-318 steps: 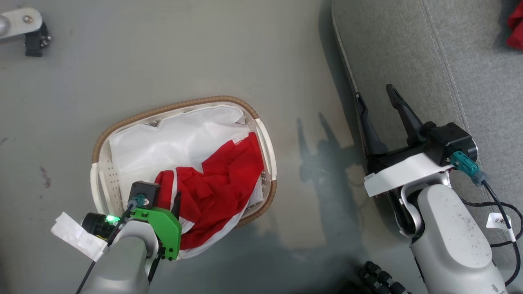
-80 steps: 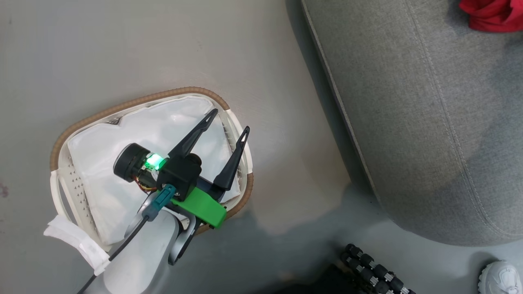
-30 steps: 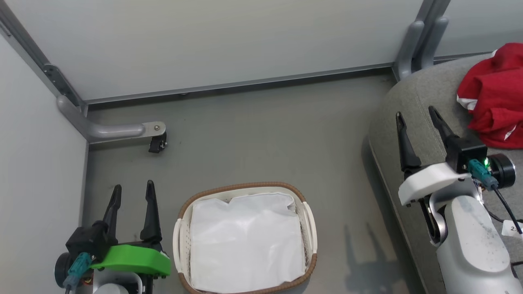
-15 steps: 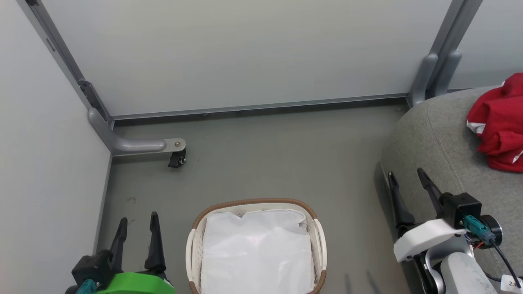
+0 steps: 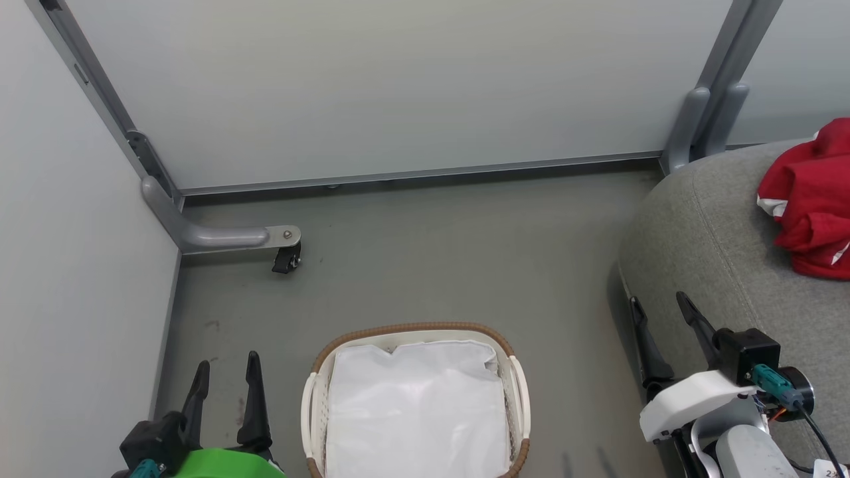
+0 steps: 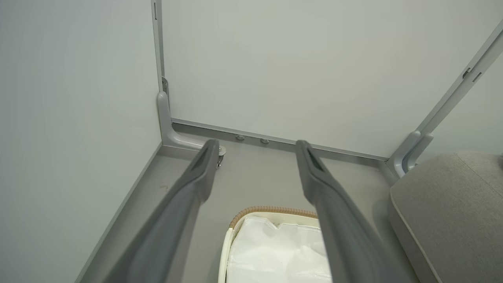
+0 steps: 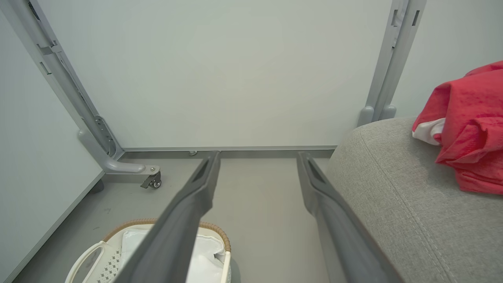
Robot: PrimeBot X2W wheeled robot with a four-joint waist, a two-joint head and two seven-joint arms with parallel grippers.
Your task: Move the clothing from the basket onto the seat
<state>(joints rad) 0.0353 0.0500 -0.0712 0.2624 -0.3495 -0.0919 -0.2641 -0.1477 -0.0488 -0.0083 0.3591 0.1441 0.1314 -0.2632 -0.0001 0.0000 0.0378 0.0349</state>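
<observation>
Fingers spread, empty, on left gripper (image 5: 227, 362) and right gripper (image 5: 657, 299), lower corners of frame. Clothing (image 5: 807, 206) on seat (image 5: 697, 232), right edge; basket (image 5: 412, 327), bottom centre, shows liner (image 5: 418, 405) only. I judge transfer done; next, park arms.

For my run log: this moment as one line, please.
red fabric clothing: on grey woven sofa seat; oval white plastic basket: white cloth liner inside; left gripper: open; right gripper: open

Head view looks down from high, wrist views forward along left gripper (image 6: 256, 144) and right gripper (image 7: 258, 155); all share the oval white plastic basket (image 5: 412, 327).
</observation>
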